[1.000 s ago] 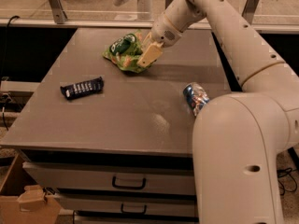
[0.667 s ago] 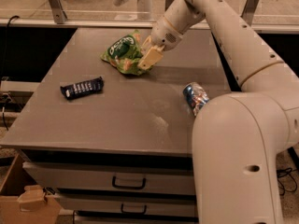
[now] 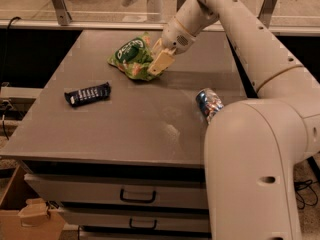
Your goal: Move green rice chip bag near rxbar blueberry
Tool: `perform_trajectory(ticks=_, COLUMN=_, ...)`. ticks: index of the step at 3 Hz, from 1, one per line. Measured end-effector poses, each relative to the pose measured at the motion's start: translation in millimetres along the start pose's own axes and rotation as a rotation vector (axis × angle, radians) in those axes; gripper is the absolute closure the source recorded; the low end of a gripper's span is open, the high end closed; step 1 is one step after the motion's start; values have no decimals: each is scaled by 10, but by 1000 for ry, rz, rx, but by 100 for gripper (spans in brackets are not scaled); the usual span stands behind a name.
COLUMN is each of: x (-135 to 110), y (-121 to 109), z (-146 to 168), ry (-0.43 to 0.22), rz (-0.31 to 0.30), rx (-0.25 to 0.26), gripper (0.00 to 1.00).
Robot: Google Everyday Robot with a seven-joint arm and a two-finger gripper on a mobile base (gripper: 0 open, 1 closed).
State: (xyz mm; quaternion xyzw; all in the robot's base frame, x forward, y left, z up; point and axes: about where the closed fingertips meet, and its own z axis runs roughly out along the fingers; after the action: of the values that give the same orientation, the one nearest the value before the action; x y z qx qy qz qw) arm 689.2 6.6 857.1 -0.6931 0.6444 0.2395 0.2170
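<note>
- green rice chip bag [image 3: 131, 58]: crinkled bright green foil, darker green oval logo with white lettering on the upper face, orange-yellow patches along the lower edge
- sits at the far side of the grey table [image 3: 125, 134], roughly mid-width, nearer the back edge than the front
- bag is bunched, not flat; the logo oval slants from near-left up to far-right, and the bag's long axis follows about the same diagonal
- its right end goes into the gripper [image 3: 161, 62], its left end points toward the table's left edge
- the gripper comes down from the upper right on the white arm [image 3: 260, 59]; tan fingers [image 3: 163, 60] are opening at the bag's right edge, with green foil showing on both sides of them
- can't tell if the bag's underside is touching the table or just off it
- rxbar blueberry [image 3: 87, 94]: flat dark navy bar with rows of white lettering, lying on the left part of the table, long axis about left-right with the right end slightly farther back; well apart from the bag, nearer the front and to the left
- blue-silver crushed can [image 3: 209, 104] at the right side of the table, touching nothing else, partly behind the robot's white body
</note>
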Motion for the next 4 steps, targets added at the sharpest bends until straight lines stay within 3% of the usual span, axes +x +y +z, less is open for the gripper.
perform_trajectory(ticks=1, x=-4, y=1, z=0, ry=0, rz=0, rx=0, gripper=35)
perform_trajectory(ticks=2, x=-309, y=172, z=110, ry=-43, rz=2, rx=-48, gripper=12)
perform_trajectory(ticks=3, x=-314, y=134, z=153, ry=-47, rz=3, rx=-40, gripper=0)
perform_trajectory(ticks=4, x=-315, y=133, z=154, ry=-47, rz=3, rx=-40, gripper=0)
